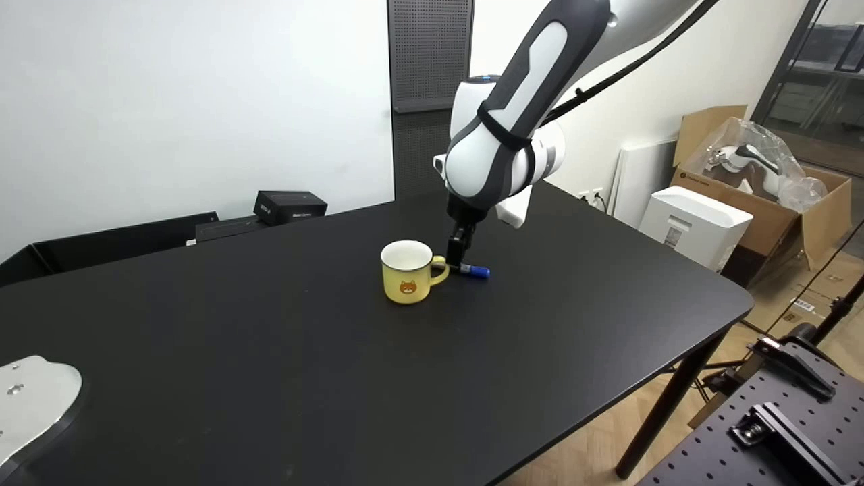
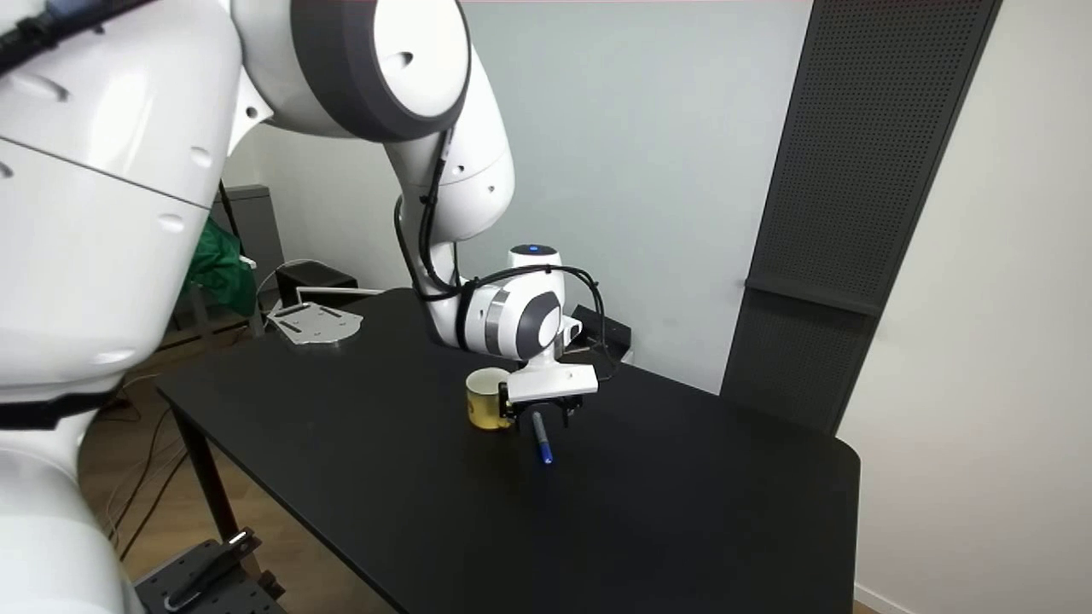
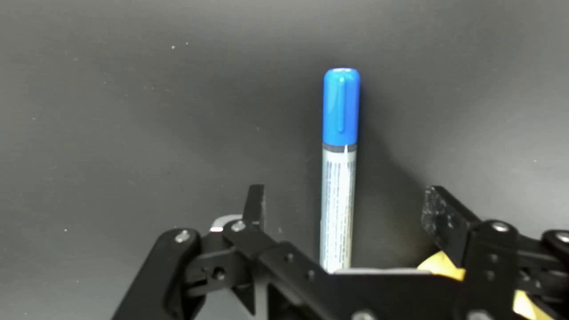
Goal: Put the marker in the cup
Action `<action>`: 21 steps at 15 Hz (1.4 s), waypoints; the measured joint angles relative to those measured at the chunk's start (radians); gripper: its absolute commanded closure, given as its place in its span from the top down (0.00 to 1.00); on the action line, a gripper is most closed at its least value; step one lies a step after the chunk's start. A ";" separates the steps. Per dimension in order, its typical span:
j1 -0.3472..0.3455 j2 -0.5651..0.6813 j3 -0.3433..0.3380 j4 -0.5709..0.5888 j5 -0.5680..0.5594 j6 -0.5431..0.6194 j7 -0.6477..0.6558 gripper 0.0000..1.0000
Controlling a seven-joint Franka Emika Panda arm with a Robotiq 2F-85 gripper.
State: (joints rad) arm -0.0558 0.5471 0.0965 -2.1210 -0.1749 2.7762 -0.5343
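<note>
The blue-capped marker [image 3: 340, 178] lies flat on the black table; its lower end is hidden by my gripper in the wrist view. It also shows in both exterior views [image 1: 476, 271] [image 2: 543, 439]. The yellow cup [image 1: 407, 280] stands upright beside it, its handle toward the marker. The cup also shows in an exterior view [image 2: 486, 401], and a bit of yellow [image 3: 442, 265] shows by the right finger in the wrist view. My gripper [image 3: 343, 195] is open and low over the table [image 2: 540, 416], its fingers on either side of the marker and apart from it. One finger is close to the cup.
The black table [image 1: 270, 378] carries a pale metal plate [image 1: 34, 405], also seen in an exterior view [image 2: 316, 322]. Black boxes [image 1: 290, 207] stand along the back edge by the wall. A cardboard box [image 1: 763, 202] and a white box [image 1: 695, 226] stand beyond the table.
</note>
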 measured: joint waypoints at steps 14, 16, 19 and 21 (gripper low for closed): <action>-0.053 0.051 0.050 0.045 0.003 -0.009 -0.001 0.05; -0.056 0.044 0.051 0.048 0.003 -0.015 -0.001 0.05; -0.056 0.004 0.051 0.055 0.001 -0.095 -0.002 0.05; -0.049 -0.049 0.051 0.060 0.001 -0.198 -0.002 0.05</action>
State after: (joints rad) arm -0.1050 0.4982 0.1473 -2.0610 -0.1737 2.5779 -0.5361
